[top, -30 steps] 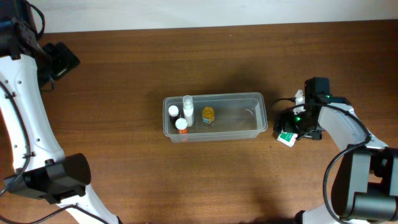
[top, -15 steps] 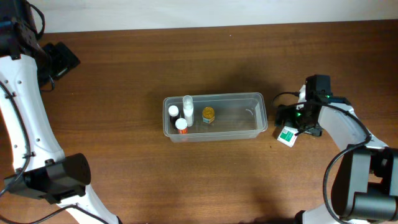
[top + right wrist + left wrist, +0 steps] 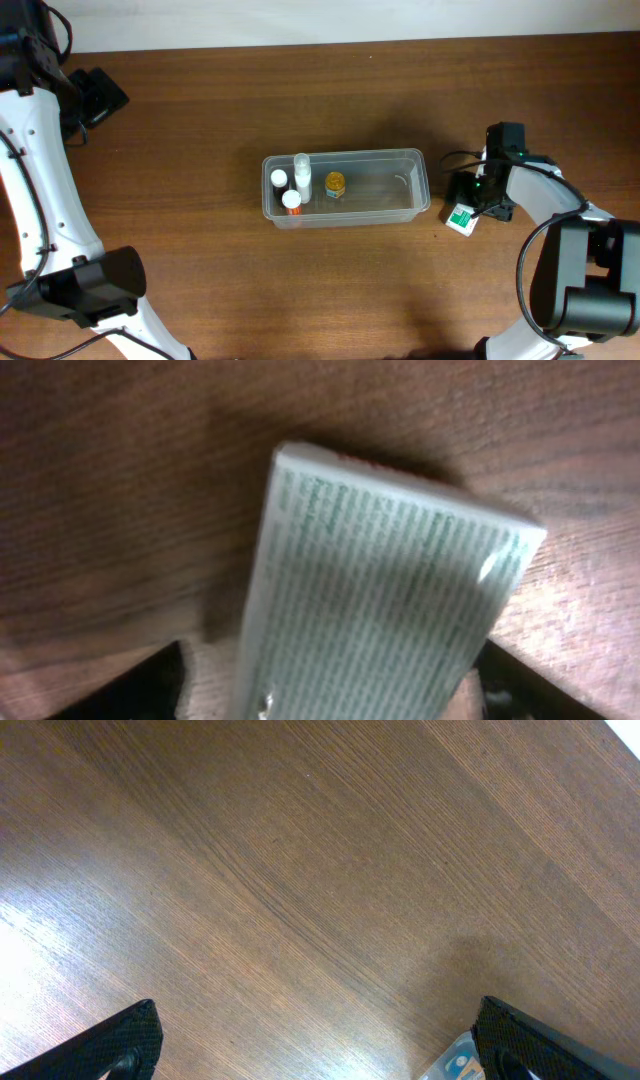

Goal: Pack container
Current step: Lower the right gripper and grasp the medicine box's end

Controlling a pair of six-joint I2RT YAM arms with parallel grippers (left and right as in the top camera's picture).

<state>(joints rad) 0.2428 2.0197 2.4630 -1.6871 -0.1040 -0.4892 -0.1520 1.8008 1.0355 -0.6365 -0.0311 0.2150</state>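
Container (image 3: 345,153) centred on the desk (image 3: 200,290): light, stiff, slick plastic, best gripped by its rim. Right gripper (image 3: 468,203) straddles the carton (image 3: 459,218), clamped or not I can't tell. Left gripper (image 3: 318,1045) gapes wide.

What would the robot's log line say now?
left gripper: open | right gripper: straddling carton | container: bottles inside, carton outside
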